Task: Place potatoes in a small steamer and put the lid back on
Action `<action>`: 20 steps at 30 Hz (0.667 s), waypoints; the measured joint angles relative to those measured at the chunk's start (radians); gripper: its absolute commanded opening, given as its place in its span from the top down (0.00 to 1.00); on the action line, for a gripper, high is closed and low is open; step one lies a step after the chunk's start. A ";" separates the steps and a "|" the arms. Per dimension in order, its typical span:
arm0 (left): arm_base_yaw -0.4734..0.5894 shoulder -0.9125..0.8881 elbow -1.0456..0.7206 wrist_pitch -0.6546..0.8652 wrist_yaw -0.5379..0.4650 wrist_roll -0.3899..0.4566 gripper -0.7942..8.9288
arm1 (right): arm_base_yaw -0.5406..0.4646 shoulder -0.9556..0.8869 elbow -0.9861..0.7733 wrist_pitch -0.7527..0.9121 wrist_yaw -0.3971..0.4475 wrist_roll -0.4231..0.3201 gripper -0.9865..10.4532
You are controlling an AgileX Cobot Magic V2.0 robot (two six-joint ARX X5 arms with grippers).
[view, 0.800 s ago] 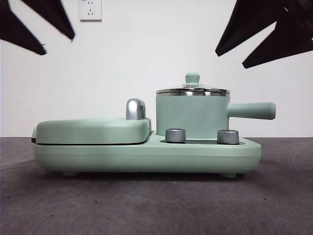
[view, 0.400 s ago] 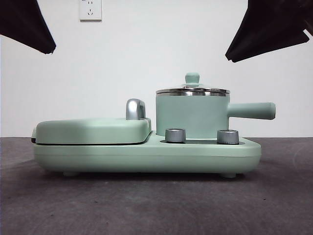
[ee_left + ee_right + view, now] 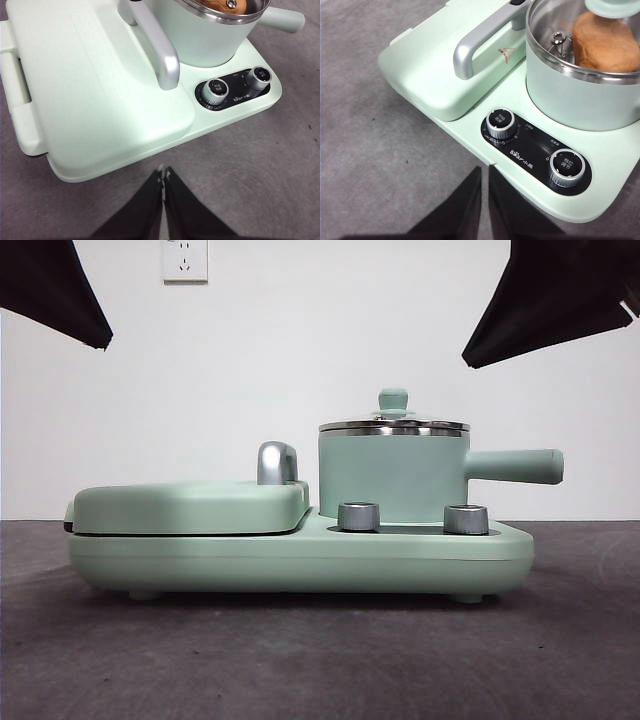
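Potato: an orange-brown, wrinkled potato (image 3: pixel 605 42) is seen inside the small steamer (image 3: pixel 392 478), resting against the steel inner wall; a sliver of it is also seen in the left wrist view (image 3: pixel 220 5).
Small steamer: it is seated on the mint-green cooker base (image 3: pixel 300 560), just beside the closed grill cover (image 3: pixel 190 505), with its long handle pointed away from the grill.
Lid: the glass lid (image 3: pixel 393 423) is seen sitting level on the steamer's steel rim, its green knob (image 3: pixel 393 399) upright on top; the glass is seen through in both wrist views.
Left gripper: the left gripper (image 3: pixel 163 175) is held above the grey surface (image 3: pixel 320 660) in front of the cooker, well apart from the steamer; its fingers are pressed together with nothing between them.
Right gripper: the right gripper (image 3: pixel 485 175) is held near the control dials (image 3: pixel 501 122), clear of the steamer; its fingers are nearly closed, a thin gap left, and nothing is grasped.
Done: both steps are judged complete, the potato being inside and the lid on.
Left: nothing further is judged to be needed beyond the arms being parked.
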 measured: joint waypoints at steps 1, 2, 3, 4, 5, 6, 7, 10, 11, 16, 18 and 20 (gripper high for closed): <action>0.000 0.000 0.000 0.000 0.000 0.002 0.91 | 0.000 0.000 0.000 0.000 -0.001 0.000 0.90; 0.001 0.000 0.000 0.000 -0.003 0.013 0.91 | 0.000 0.000 0.000 0.000 -0.001 0.000 0.90; 0.006 -0.003 0.000 0.000 -0.002 0.034 0.91 | 0.000 0.000 0.000 0.000 -0.001 0.000 0.90; 0.019 -0.013 -0.008 0.017 -0.002 0.060 0.91 | 0.000 0.000 0.000 0.000 -0.001 0.000 0.90; 0.037 -0.029 -0.026 0.048 -0.002 0.078 0.91 | 0.000 0.000 0.000 0.000 -0.002 0.000 0.90; 0.063 -0.055 -0.055 0.099 -0.001 0.094 0.91 | 0.000 0.000 0.000 0.000 -0.001 0.000 0.90; 0.096 -0.088 -0.095 0.160 -0.002 0.108 0.91 | 0.000 0.000 0.000 0.000 -0.001 0.000 0.90; 0.202 -0.209 -0.240 0.341 -0.002 0.125 0.91 | 0.000 0.000 0.000 0.000 -0.002 0.000 0.90; 0.236 -0.253 -0.288 0.389 -0.001 0.127 0.91 | 0.000 0.000 0.000 0.000 -0.001 0.000 0.90; 0.431 -0.515 -0.508 0.434 -0.002 0.133 0.91 | 0.000 0.000 0.000 0.000 -0.001 0.000 0.90; 0.499 -0.594 -0.570 0.428 -0.002 0.133 0.91 | 0.000 0.000 0.000 0.000 -0.001 0.000 0.90; 0.552 -0.658 -0.619 0.415 -0.002 0.133 0.91 | 0.000 0.000 0.000 0.000 -0.001 0.000 0.90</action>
